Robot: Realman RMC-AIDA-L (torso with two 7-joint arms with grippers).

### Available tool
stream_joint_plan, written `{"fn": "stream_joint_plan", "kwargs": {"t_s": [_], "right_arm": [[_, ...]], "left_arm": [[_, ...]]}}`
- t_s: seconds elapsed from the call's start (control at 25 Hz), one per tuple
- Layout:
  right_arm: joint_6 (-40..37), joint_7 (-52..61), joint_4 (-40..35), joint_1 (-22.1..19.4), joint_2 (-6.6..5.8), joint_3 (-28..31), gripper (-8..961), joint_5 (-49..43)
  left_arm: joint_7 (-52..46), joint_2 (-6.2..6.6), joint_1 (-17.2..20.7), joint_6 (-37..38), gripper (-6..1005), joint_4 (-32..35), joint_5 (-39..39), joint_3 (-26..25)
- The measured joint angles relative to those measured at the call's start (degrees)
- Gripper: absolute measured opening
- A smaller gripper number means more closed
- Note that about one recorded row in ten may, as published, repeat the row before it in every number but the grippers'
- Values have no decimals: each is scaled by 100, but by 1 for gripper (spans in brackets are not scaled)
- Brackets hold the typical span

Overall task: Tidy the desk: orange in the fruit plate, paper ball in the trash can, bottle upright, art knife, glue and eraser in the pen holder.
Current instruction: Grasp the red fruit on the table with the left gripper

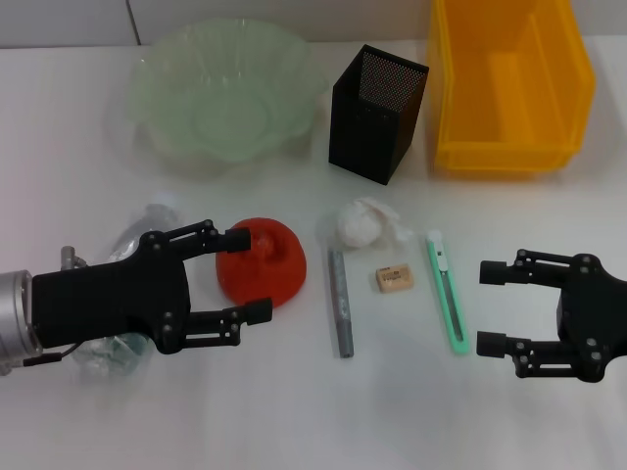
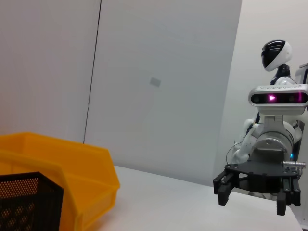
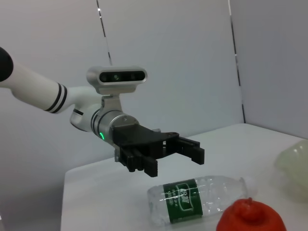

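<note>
The orange (image 1: 269, 262) lies on the white table, in front of the green fruit plate (image 1: 216, 93). My left gripper (image 1: 250, 275) hovers open, its fingertips level with the orange's left side. The clear bottle (image 1: 106, 352) lies on its side beneath that arm. The right wrist view shows the left gripper (image 3: 175, 159) above the bottle (image 3: 192, 199) and the orange (image 3: 250, 216). The paper ball (image 1: 364, 223), grey glue stick (image 1: 340, 302), eraser (image 1: 394, 278) and green art knife (image 1: 447, 291) lie mid-table. My right gripper (image 1: 487, 307) is open, just right of the knife.
The black mesh pen holder (image 1: 377, 113) stands at the back centre, beside the yellow trash can (image 1: 509, 83) at the back right. The left wrist view shows the bin (image 2: 72, 168), the holder (image 2: 24, 202) and the right gripper (image 2: 252, 202).
</note>
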Motion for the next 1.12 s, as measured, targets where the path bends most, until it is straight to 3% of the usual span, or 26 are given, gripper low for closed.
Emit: {"fn": "stream_joint_plan", "kwargs": {"t_s": [1.12], "right_arm": [[289,-59,200,13,11,-1,770,27]], "left_arm": [[227,-26,-196,-211,841,-132,-5,59]]}}
